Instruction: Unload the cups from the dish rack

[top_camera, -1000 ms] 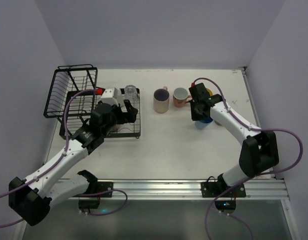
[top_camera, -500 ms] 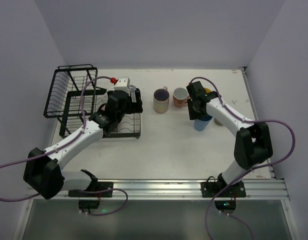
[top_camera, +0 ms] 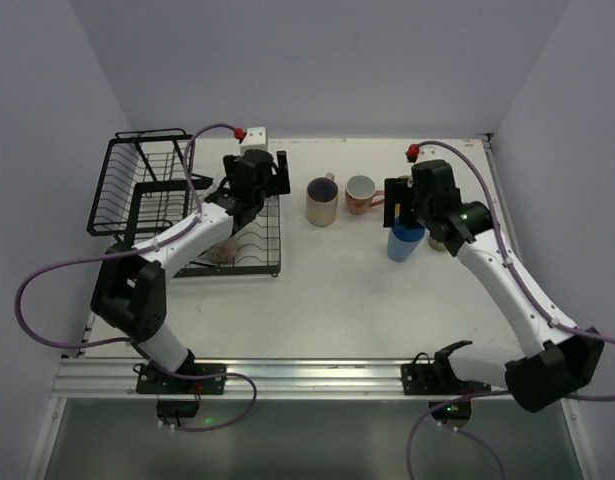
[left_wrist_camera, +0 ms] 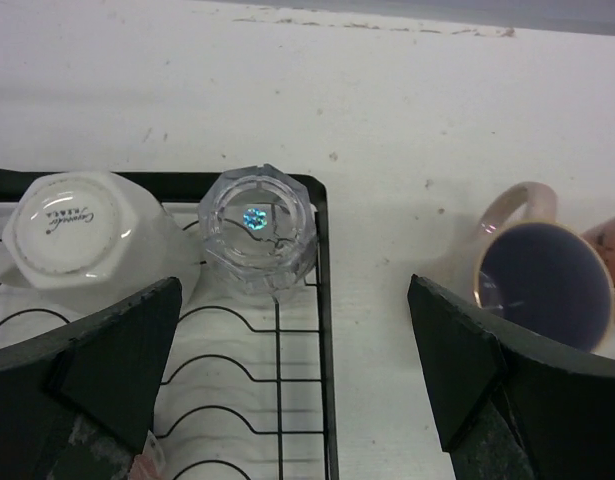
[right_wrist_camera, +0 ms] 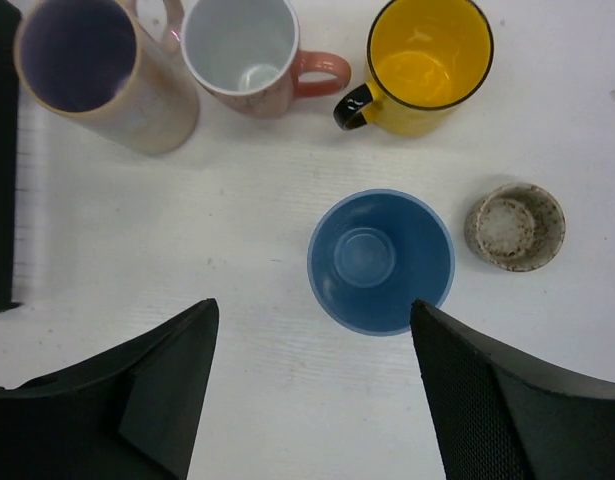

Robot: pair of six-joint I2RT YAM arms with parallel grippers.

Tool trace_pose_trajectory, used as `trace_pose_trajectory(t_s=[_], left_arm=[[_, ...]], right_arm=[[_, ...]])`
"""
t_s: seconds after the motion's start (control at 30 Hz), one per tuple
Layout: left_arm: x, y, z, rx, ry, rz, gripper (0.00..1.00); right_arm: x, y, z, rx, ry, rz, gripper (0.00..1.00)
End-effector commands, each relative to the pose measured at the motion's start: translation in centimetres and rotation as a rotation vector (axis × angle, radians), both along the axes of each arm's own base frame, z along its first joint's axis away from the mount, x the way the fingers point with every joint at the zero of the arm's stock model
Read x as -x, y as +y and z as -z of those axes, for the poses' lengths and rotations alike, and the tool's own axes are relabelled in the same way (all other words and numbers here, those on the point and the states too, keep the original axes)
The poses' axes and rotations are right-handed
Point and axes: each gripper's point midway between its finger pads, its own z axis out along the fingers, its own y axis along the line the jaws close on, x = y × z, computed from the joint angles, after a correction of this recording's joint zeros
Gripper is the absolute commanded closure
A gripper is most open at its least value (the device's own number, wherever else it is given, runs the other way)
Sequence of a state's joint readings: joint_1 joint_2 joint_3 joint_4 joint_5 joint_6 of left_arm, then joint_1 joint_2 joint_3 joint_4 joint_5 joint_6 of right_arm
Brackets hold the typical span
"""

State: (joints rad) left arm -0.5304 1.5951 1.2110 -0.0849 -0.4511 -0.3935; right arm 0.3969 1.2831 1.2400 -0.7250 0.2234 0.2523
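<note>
The black wire dish rack [top_camera: 107, 190] stands at the left. On its tray end [left_wrist_camera: 322, 300] a clear glass cup [left_wrist_camera: 259, 232] and a white cup [left_wrist_camera: 82, 240] sit upside down. My left gripper [left_wrist_camera: 294, 300] hovers open just above them [top_camera: 270, 178], holding nothing. On the table stand a tall beige mug [right_wrist_camera: 97, 70], a pink mug [right_wrist_camera: 252, 55], a yellow mug [right_wrist_camera: 427, 62], a blue cup [right_wrist_camera: 380, 260] and a small beige cup [right_wrist_camera: 514, 226]. My right gripper [right_wrist_camera: 315, 320] hangs open above the blue cup [top_camera: 405, 242], apart from it.
The rack's taller basket section [top_camera: 147, 160] rises at the far left, near the left wall. The tall beige mug [left_wrist_camera: 542, 285] stands just right of the rack's edge. Bare table lies in front of the cups and the rack.
My right gripper has opened, let go of the blue cup and risen above it. My left arm has swung toward the far end of the rack, over the glass and white cups.
</note>
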Motion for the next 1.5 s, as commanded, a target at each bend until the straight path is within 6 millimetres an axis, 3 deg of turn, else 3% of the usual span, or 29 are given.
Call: trace_pose_trajectory(t_s=[0.0,0.47,0.63,0.83,0.9,0.97,1.0,1.03,1.13,1.2,1.27,1.3,1.33,1.47], left_arm=[[-3.1,1.6,-0.4,-0.035,-0.045,-0.077,0.02],[-7.5,2.2,4.0,-0.106,0.013,-0.118,0.06],[-8.0,2.3,5.3,-0.112,0.037,-0.11,0.17],[-8.1,2.5,6.4,-0.113,0.058,-0.108,0.19],[-8.1,2.6,6.5,-0.111,0.06,-0.106,0.26],[-8.1,2.7,6.3,-0.101,0.059,-0.1,0.46],[-8.0,2.7,6.0,-0.094,0.055,-0.101,0.55],[-8.0,2.7,5.4,-0.084,0.037,-0.104,0.73],[-7.5,2.5,0.9,-0.019,-0.054,-0.094,0.95],[-7.0,2.6,-1.3,0.013,-0.093,-0.088,0.97],[-5.8,2.7,-4.3,0.06,-0.145,-0.076,0.99],[-5.4,2.6,-5.2,0.077,-0.16,-0.068,0.99],[-4.4,2.6,-7.0,0.112,-0.191,-0.054,1.0],[-2.0,2.4,-10.7,0.196,-0.253,0.0,1.0]], right_arm=[[0.9,0.2,-2.8,-0.083,-0.113,-0.013,0.21],[3.9,1.7,-6.5,-0.252,-0.268,-0.113,0.26],[4.4,1.9,-7.8,-0.291,-0.315,-0.124,0.26],[5.0,2.0,-8.8,-0.32,-0.338,-0.137,0.27],[5.2,2.1,-8.9,-0.334,-0.34,-0.134,0.27],[5.3,2.2,-9.0,-0.352,-0.343,-0.136,0.26],[5.3,2.3,-9.5,-0.373,-0.359,-0.129,0.25],[5.5,2.3,-9.7,-0.389,-0.374,-0.126,0.23],[6.2,3.8,-10.8,-0.506,-0.413,-0.172,0.16],[6.6,5.1,-12.0,-0.61,-0.436,-0.21,0.13],[7.1,6.1,-11.8,-0.675,-0.43,-0.248,0.07],[7.1,6.8,-12.9,-0.736,-0.455,-0.269,0.06],[7.6,7.6,-12.3,-0.771,-0.434,-0.311,0.05],[8.2,9.0,-13.4,-0.895,-0.439,-0.358,0.03]])
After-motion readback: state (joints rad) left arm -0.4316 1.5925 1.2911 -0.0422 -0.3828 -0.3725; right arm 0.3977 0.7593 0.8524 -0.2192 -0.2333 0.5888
